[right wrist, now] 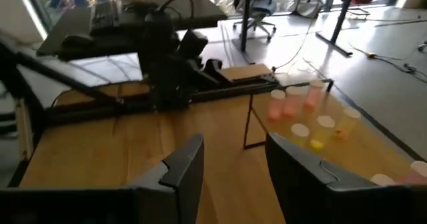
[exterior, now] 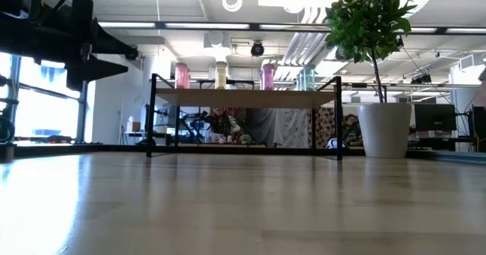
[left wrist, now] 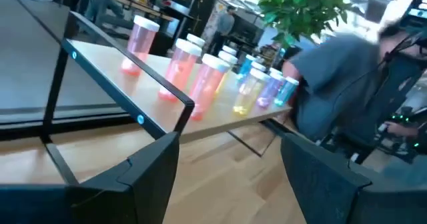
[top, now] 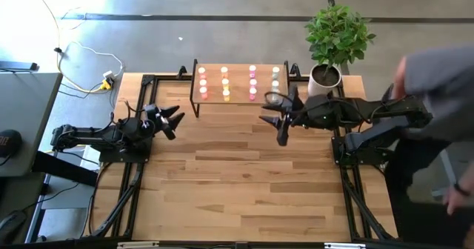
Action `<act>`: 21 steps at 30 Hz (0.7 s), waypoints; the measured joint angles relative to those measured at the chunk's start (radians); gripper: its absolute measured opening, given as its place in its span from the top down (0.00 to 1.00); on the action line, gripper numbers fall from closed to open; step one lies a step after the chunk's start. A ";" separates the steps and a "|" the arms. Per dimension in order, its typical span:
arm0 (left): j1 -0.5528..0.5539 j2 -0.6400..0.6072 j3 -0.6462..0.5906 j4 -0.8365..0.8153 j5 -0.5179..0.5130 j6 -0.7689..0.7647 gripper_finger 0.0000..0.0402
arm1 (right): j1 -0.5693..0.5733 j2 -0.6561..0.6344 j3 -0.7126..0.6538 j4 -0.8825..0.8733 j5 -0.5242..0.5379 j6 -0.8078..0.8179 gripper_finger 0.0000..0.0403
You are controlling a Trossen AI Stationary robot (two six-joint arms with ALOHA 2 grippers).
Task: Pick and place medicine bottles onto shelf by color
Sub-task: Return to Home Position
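The shelf [top: 238, 93], a light-wood board on black legs, stands at the table's far middle. The medicine bottles [top: 225, 84] stand on it in rows: red-orange, yellow, pink [top: 252, 82] and pale green [top: 275, 81]. The low view shows the shelf [exterior: 247, 98] with bottles [exterior: 182, 76] on top. My left gripper [top: 178, 121] is open, left of the shelf and nearer than it. In its wrist view the fingers [left wrist: 230, 141] hold nothing. My right gripper [top: 274, 127] is open just near of the shelf's right end, and nothing lies between its fingers [right wrist: 235, 139].
A plant in a white pot [top: 324, 78] stands right of the shelf. A person [top: 437, 93] leans in at the table's right edge, over my right arm's base. My left arm [right wrist: 173, 57] is raised over the table's left side. The wooden tabletop [top: 237, 190] stretches toward the near edge.
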 joint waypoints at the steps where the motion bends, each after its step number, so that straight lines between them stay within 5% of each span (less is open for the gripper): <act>1: 0.000 0.000 0.000 -0.001 0.000 0.009 0.37 | 0.005 0.000 0.000 -0.015 -0.013 -0.015 0.62; 10: 0.000 0.000 0.000 -0.001 0.020 0.020 0.37 | 0.070 -0.025 -0.037 -0.188 -0.028 -0.018 0.62; 21: 0.000 0.000 -0.001 -0.001 0.020 0.018 0.37 | 0.199 -0.411 -0.573 0.144 -0.023 0.074 0.62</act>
